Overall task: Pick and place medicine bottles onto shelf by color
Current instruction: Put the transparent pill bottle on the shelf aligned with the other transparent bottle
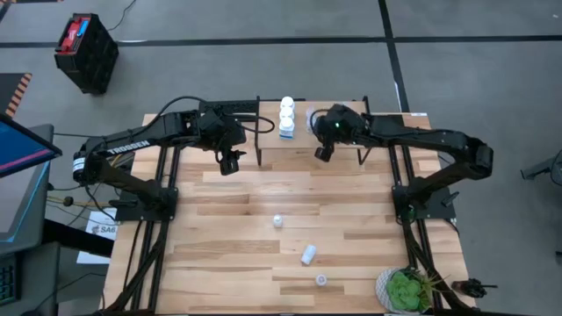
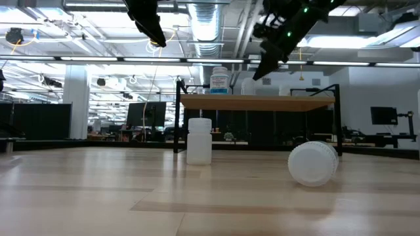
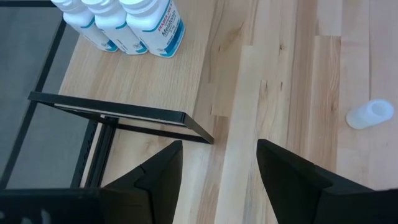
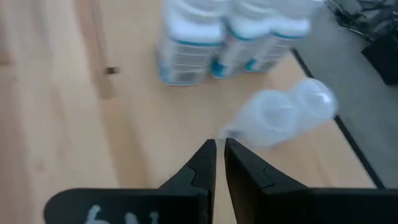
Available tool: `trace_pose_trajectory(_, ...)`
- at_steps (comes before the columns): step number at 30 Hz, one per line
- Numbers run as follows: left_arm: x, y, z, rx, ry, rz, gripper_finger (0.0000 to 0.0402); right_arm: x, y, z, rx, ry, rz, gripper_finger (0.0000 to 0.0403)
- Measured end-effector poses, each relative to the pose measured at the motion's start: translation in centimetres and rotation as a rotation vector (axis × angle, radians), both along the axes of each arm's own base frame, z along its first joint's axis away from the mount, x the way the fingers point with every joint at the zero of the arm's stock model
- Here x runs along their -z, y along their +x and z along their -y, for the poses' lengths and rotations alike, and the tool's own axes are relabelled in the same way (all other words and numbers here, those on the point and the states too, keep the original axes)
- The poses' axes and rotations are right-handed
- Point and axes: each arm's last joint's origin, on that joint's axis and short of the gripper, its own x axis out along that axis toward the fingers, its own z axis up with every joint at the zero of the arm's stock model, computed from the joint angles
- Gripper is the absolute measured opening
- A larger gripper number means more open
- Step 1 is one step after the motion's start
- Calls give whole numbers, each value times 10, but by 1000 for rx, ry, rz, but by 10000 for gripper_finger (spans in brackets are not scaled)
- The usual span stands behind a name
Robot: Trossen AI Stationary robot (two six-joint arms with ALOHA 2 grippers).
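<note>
A: Medicine bottles first: how many are on the shelf (image 1: pixel 294 145)?

B: Three labelled white bottles (image 1: pixel 287 118) stand in a tight row running from its back edge toward the front. Just beside them the right wrist view shows two translucent pale bottles (image 4: pixel 287 113) touching each other. In the high view that pair is mostly hidden by the right gripper (image 1: pixel 323 152).

A: And down on the desk (image 1: pixel 219 263)?

B: Three more, well apart from the shelf: one upright (image 1: pixel 277 220) near the middle, one on its side (image 1: pixel 308 254) closer to the front, and a third (image 1: pixel 321 280) near the front edge. I'd call them the pale kind, but they are too small to be sure.

A: What are the arms doing?

B: The right gripper hangs over the shelf, near the pale pair, with its fingers (image 4: pixel 205 163) nearly pressed together and nothing between them. The left gripper (image 1: pixel 229 162) sits above the desk just off the shelf's left side, fingers (image 3: pixel 155 174) about half open and empty.

A: So how far along is it?

B: Past halfway, I'd judge. The white group looks finished, the pale group is started, and the three on the desk are left to fetch and set beside the pale pair.
</note>
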Motion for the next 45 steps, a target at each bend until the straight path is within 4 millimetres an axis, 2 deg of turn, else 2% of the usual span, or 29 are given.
trace_pose_trajectory(8,0,0,0,-5,-5,2,194,-26,-15,-64,-168,60,58,56)
trace_pose_trajectory(12,0,2,5,29,-55,18,194,-31,-24,-91,-282,125,52,56)
trace_pose_trajectory(16,1,5,20,101,-149,39,194,-28,-28,-113,-332,178,5,56)
trace_pose_trajectory(22,18,16,56,233,-203,43,194,-16,-36,-135,-397,207,-143,56)
trace_pose_trajectory(28,33,24,84,300,-164,87,194,-5,-36,-155,-485,226,-181,56)
trace_pose_trajectory(35,41,25,103,270,-166,80,194,4,-25,-175,-532,247,-158,56)
trace_pose_trajectory(45,53,23,126,229,-261,67,194,14,-2,-195,-467,377,-46,55)
